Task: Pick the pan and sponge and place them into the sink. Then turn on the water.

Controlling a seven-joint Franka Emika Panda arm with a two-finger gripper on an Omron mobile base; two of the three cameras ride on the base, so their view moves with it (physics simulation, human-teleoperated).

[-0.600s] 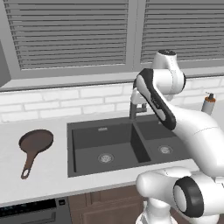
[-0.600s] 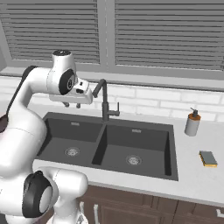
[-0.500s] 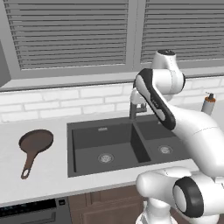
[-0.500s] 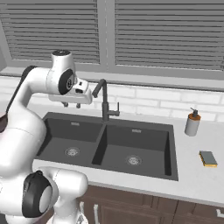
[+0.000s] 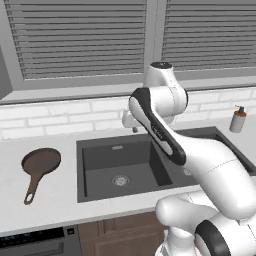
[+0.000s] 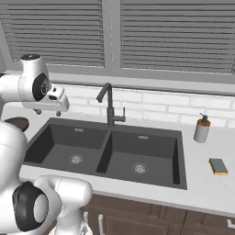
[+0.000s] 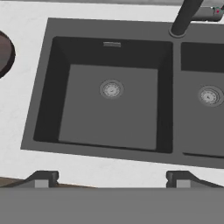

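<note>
The dark-brown pan [image 5: 41, 162] lies on the counter left of the sink [image 5: 80, 150], its slim handle pointing toward the front edge. In the hand view a sliver of the pan [image 7: 3, 53] shows at the left edge. The yellow sponge [image 6: 218, 166] with its greenish top rests on the counter right of the sink [image 6: 110, 130]. My gripper [image 6: 48, 112] hangs open and empty high over the left basin, apart from both things. In the hand view its tips [image 7: 111, 179] stand wide apart above the sink's [image 7: 45, 65] near rim. The black faucet [image 6: 109, 104] stands behind the divider, with no water running.
A soap-pump bottle [image 6: 201, 129] stands at the back right of the counter, seen also from the left as a soap-pump bottle [image 5: 238, 119]. White tile wall and shuttered windows run behind the counter. Both basins hold only their round drains [image 7: 111, 89].
The arm has swung left: the hand moved from beside the faucet to above the left basin, nearer the pan. The jaws stay open; pan and sponge have not moved.
</note>
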